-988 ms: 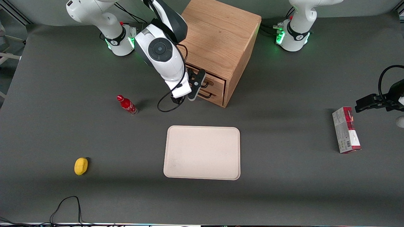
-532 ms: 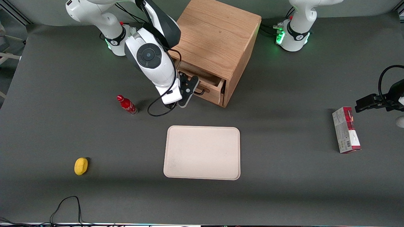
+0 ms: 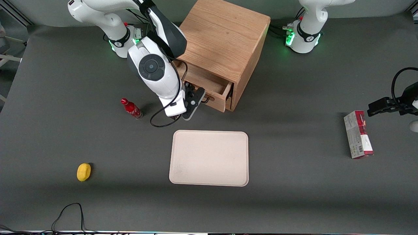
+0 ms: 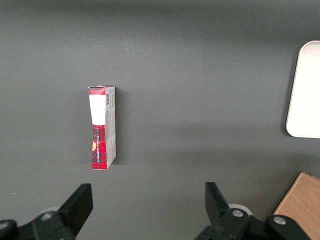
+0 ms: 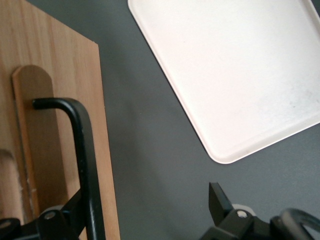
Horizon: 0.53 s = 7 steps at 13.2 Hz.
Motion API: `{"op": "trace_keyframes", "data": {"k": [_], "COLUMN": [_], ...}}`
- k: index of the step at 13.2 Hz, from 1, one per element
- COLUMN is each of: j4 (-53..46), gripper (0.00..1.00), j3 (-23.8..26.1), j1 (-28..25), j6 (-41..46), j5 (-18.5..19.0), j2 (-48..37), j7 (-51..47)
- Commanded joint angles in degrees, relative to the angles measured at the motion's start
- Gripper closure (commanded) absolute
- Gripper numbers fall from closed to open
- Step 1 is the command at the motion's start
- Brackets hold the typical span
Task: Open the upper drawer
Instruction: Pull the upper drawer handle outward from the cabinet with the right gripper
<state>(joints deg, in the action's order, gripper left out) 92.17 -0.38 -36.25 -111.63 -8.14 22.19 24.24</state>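
Observation:
The oak cabinet (image 3: 225, 36) stands at the back of the table. Its upper drawer (image 3: 209, 83) is pulled partly out toward the front camera, and its shallow wooden inside shows. My right gripper (image 3: 195, 103) is in front of the drawer front, at the black wire handle (image 3: 206, 99). In the right wrist view the gripper (image 5: 145, 202) is open. The handle (image 5: 82, 150) crosses the drawer front (image 5: 55, 100) and runs close along one finger (image 5: 75, 212). The other finger (image 5: 217, 197) is over bare table. The bottom drawer is hidden under the upper one.
A cream tray (image 3: 209, 158) lies nearer the front camera than the cabinet and also shows in the right wrist view (image 5: 235, 75). A red bottle (image 3: 131, 108) stands beside my arm. A yellow fruit (image 3: 84, 171) lies near the front. A red and grey box (image 3: 357, 134) lies toward the parked arm's end.
My gripper has moved toward the front camera at the handle, and the upper drawer has slid out of the cabinet with it, from shut to partly open.

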Motion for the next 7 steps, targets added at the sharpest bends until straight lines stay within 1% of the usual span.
{"op": "trace_keyframes", "data": {"k": [1, 4, 7], "j4": [-4.2, -8.7, -10.1], "gripper": [0.0, 0.0, 0.0], "j3": [0.0, 0.0, 0.0], "j1": [1.8, 3.5, 4.9], "j6": [2.3, 5.8, 5.8], "j5": [-1.2, -0.7, -0.6], "j2": [2.5, 5.1, 6.6], "j7": [-0.9, -0.3, -0.2]}}
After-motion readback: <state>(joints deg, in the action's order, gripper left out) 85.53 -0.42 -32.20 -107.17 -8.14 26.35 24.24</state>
